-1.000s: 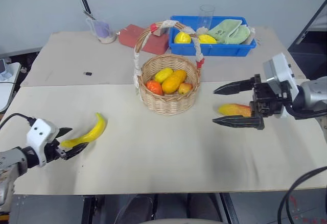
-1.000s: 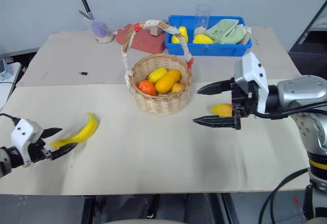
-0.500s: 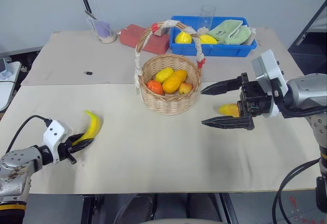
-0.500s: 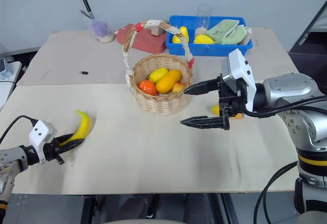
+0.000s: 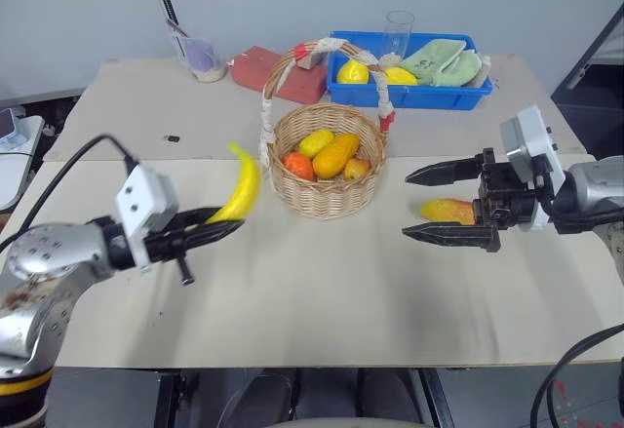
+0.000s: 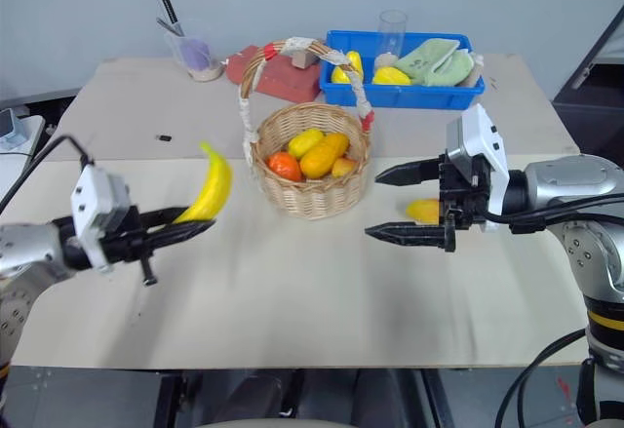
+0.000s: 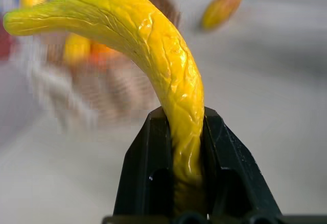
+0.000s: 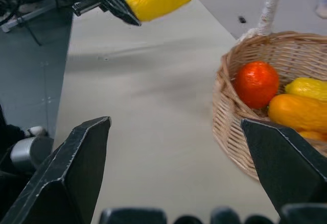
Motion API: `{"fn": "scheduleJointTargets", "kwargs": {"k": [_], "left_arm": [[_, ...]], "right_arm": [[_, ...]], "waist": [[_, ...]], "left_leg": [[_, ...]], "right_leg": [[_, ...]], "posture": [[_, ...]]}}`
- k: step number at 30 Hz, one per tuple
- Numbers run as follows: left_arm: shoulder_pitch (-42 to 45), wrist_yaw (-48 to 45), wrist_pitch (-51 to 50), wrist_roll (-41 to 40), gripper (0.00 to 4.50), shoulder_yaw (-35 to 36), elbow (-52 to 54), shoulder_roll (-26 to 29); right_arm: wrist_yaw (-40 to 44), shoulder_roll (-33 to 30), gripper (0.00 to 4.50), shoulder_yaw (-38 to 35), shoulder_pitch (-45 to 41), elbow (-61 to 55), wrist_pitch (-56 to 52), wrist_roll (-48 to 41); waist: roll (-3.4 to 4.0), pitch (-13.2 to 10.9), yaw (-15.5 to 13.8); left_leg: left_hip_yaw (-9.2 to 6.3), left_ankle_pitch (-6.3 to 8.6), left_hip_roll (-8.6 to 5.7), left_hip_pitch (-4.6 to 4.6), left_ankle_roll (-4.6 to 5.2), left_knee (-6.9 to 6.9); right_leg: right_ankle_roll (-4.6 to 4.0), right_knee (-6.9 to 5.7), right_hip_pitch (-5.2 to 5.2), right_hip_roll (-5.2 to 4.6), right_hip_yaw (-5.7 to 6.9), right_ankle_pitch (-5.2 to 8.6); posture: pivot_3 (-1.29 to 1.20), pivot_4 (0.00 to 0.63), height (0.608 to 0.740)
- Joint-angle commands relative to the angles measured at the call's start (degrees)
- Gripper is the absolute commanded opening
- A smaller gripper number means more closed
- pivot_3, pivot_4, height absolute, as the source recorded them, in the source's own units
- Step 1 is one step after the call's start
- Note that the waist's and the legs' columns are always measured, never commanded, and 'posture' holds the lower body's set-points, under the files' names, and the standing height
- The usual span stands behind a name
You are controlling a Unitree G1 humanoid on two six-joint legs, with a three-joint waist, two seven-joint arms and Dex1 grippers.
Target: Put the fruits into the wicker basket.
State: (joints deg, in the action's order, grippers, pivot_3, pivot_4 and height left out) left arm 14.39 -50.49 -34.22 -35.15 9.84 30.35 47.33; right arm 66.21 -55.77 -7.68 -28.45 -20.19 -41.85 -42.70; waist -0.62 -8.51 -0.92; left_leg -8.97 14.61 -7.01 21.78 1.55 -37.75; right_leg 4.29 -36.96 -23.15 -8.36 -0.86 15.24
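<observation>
Landmark: wicker basket (image 5: pixel 327 160), round tan weave, arched handle taped white and red, on the beige surface (image 5: pixel 322 291).

Left tool (image 5: pixel 216 229) clamped tight on the banana (image 5: pixel 240 185), lifted off the surface, just left of the basket, free end tilted up toward the basket rim. Left wrist view adds what the head views lack: black fingers (image 7: pixel 143 178) pinching the banana's lower end from both sides, skin glossy yellow with fine creases, curved tip up. Behind it the basket is a blur there.

Right tool (image 5: pixel 450 202) spread wide, right of the basket, hovering above the surface, holding nothing. Mango (image 5: pixel 448 211) lies on the surface right of the basket, between the spread fingers as seen from the head, yellow-orange with red blush; its far end is hidden behind the tool, more so in the right eye view.

Right wrist view shows the basket inside close up: a round orange-red fruit (image 8: pixel 257 83) and yellow-orange ones (image 8: pixel 296 112), basket cut off at the edge. Also the banana's end and the other tool's black tips.

Blue bin (image 5: pixel 409 92) behind the basket, yellow fruits and a green cloth in it.
</observation>
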Motion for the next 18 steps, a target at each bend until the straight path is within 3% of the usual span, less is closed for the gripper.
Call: {"fn": "scheduleJointTargets", "kwargs": {"k": [1,7,11,18], "left_arm": [[8.36,3.41,1.29,6.58,0.24,-8.53,-4.33,-3.32],[22.01,7.04,8.41,17.13,0.24,-18.14,-20.47,-13.83],[25.91,6.26,13.83,20.31,0.24,-20.07,-28.25,-18.34],[26.66,3.01,16.03,19.85,3.58,-18.94,-30.33,-20.35]], "right_arm": [[-2.93,0.62,4.5,-2.44,-1.85,-0.81,0.61,-0.15],[-8.36,1.69,4.5,-4.48,-1.49,-2.23,0.06,-0.62],[-12.06,2.49,4.5,-5.12,-0.97,-2.56,0.81,0.51],[-14.11,1.47,4.5,-5.2,1.58,-1.3,3.31,5.07]], "waist": [[-0.01,0.0,0.18],[-0.08,-0.04,0.2],[-0.11,-0.06,0.31],[-0.11,-0.06,0.27]], "left_leg": [[0.01,-0.05,0.0,-0.02,-0.09,-0.02],[0.02,-0.24,-0.05,0.21,-0.39,-0.12],[0.02,-0.25,-0.09,0.26,-0.38,-0.17],[0.02,-0.26,-0.09,0.28,-0.37,-0.21]], "right_leg": [[0.0,-0.02,0.01,0.0,-0.01,0.0],[0.09,0.06,-0.05,-0.01,0.01,-0.06],[0.17,0.15,-0.05,-0.03,0.01,-0.11],[0.19,0.1,-0.08,-0.04,0.0,-0.11]], "posture": [[0.0,0.15,0.74],[0.0,0.15,0.74],[0.0,0.15,0.74],[0.0,0.15,0.74]]}}
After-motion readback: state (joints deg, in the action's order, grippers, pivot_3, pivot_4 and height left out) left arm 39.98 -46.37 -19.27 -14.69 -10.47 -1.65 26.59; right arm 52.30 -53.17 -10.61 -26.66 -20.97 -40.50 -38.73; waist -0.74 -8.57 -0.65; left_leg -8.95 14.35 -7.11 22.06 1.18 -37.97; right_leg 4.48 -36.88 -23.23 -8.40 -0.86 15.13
